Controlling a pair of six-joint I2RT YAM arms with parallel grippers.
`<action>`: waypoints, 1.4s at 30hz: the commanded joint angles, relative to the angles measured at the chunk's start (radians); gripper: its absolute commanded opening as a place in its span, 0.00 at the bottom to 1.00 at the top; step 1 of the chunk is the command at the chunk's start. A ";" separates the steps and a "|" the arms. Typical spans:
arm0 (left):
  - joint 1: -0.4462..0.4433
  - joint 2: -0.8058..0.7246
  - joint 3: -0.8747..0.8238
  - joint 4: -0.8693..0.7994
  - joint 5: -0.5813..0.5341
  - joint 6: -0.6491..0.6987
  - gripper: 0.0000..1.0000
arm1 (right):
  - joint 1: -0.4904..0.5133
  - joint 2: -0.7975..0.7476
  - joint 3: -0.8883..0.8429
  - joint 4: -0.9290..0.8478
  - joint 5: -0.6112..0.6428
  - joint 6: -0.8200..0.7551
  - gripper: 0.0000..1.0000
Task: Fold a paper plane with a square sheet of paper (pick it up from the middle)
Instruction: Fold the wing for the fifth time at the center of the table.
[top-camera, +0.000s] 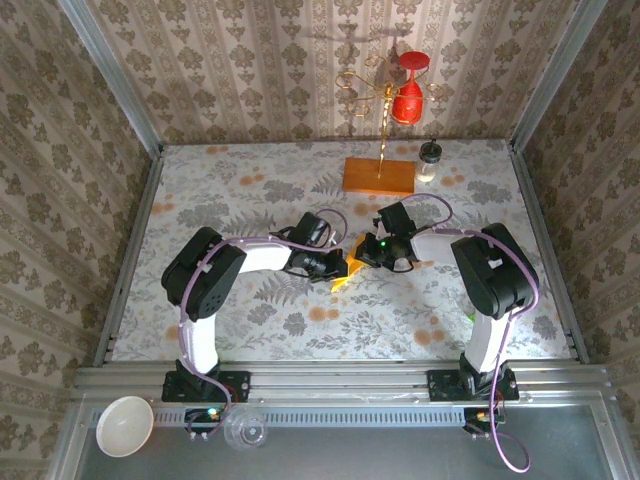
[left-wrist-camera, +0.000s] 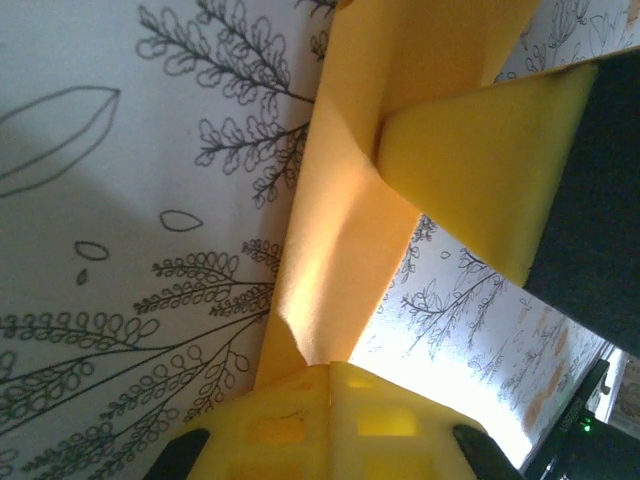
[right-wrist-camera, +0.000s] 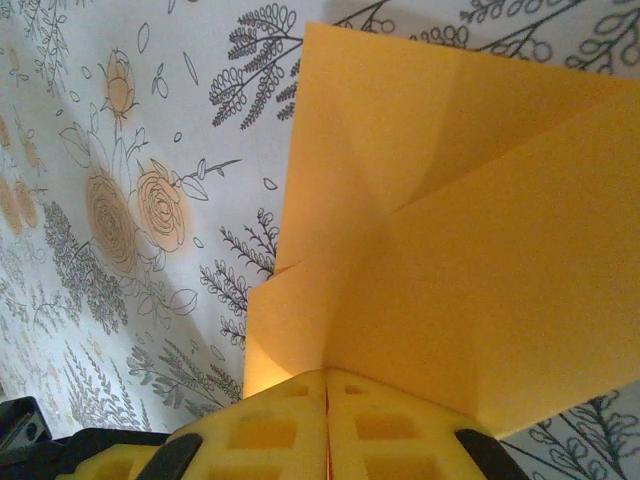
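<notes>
The square sheet of paper (top-camera: 343, 274) is orange-yellow and hangs partly folded between both arms over the middle of the table. In the left wrist view, the paper (left-wrist-camera: 340, 230) runs up from my left gripper (left-wrist-camera: 330, 368), which is shut on its lower edge. A yellow fingertip (left-wrist-camera: 480, 170) of the right gripper pinches it at the top right. In the right wrist view, the paper (right-wrist-camera: 450, 250) shows overlapping flaps and diagonal creases. My right gripper (right-wrist-camera: 327, 373) is shut on its near edge. No finished paper plane shape can be made out. In the top view, the left gripper (top-camera: 337, 266) and right gripper (top-camera: 364, 257) nearly meet.
A wooden block (top-camera: 379, 177) with a gold wire stand sits at the back, with a red glass (top-camera: 407, 95) hanging above it. A small bottle (top-camera: 428, 160) stands to its right. A white bowl (top-camera: 124, 425) and a clear cup (top-camera: 245, 430) lie on the near ledge. Patterned walls enclose the table.
</notes>
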 joint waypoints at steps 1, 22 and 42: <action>-0.004 -0.016 0.059 -0.073 0.027 0.056 0.08 | -0.005 0.054 0.000 -0.089 0.028 -0.028 0.10; -0.011 0.062 0.066 -0.190 0.027 0.124 0.02 | -0.028 0.123 0.038 -0.205 0.043 -0.018 0.07; -0.047 -0.073 -0.202 -0.212 -0.018 0.125 0.00 | -0.033 0.138 0.041 -0.215 0.062 -0.004 0.06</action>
